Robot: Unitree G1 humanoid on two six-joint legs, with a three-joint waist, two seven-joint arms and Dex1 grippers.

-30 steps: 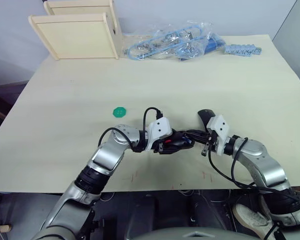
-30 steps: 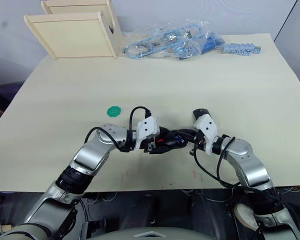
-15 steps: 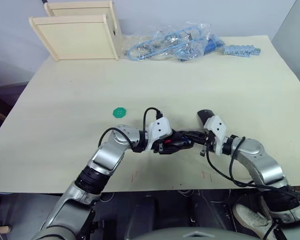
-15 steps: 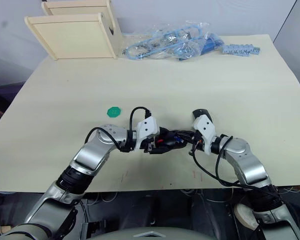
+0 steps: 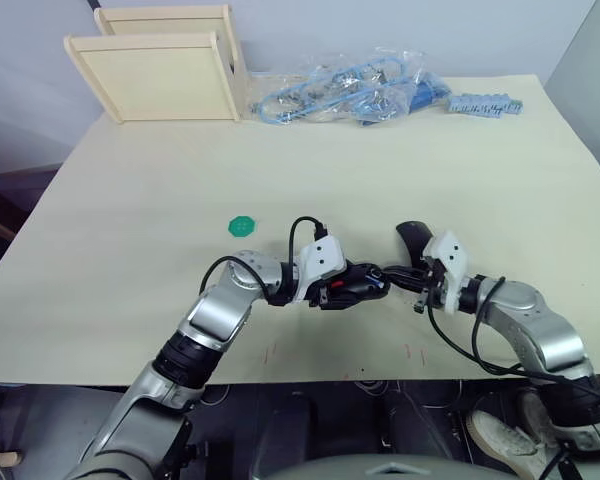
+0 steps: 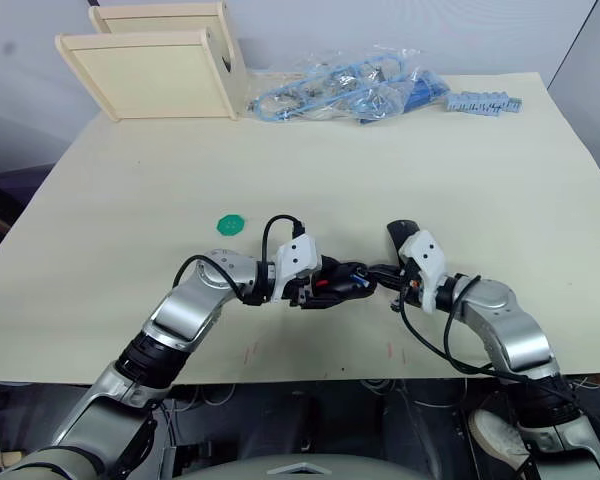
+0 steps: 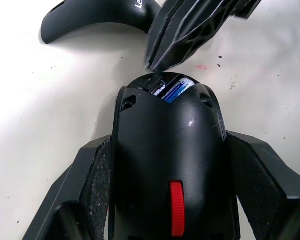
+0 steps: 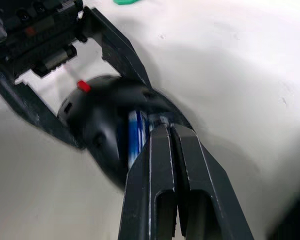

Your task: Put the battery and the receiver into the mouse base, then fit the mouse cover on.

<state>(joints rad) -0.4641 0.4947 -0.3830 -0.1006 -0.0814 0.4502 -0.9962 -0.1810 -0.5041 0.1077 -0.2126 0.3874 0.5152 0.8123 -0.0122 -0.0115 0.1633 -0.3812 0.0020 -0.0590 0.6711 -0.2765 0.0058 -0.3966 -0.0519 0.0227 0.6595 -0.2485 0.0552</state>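
Near the table's front edge (image 5: 310, 378), left claw (image 7: 170, 200) grips mouse base (image 7: 167, 150).

Right up close, the right gripper (image 8: 162, 131) has its two black fingers pressed flat together, no gap between them, and the tips sit at the open rear of the mouse base (image 8: 97, 125). Inside that opening the battery (image 8: 136, 137) lies in its slot, blue with white stripes, just beside the fingertips; whether they touch it, I cannot tell. The base is black and rounded, with the red wheel (image 8: 83, 86) at its far end. The left gripper (image 8: 75, 80) clamps that shell, one black finger on each flank. Beyond it, a bit of the green disc (image 8: 126, 2) sits on the pale table (image 8: 230, 65).
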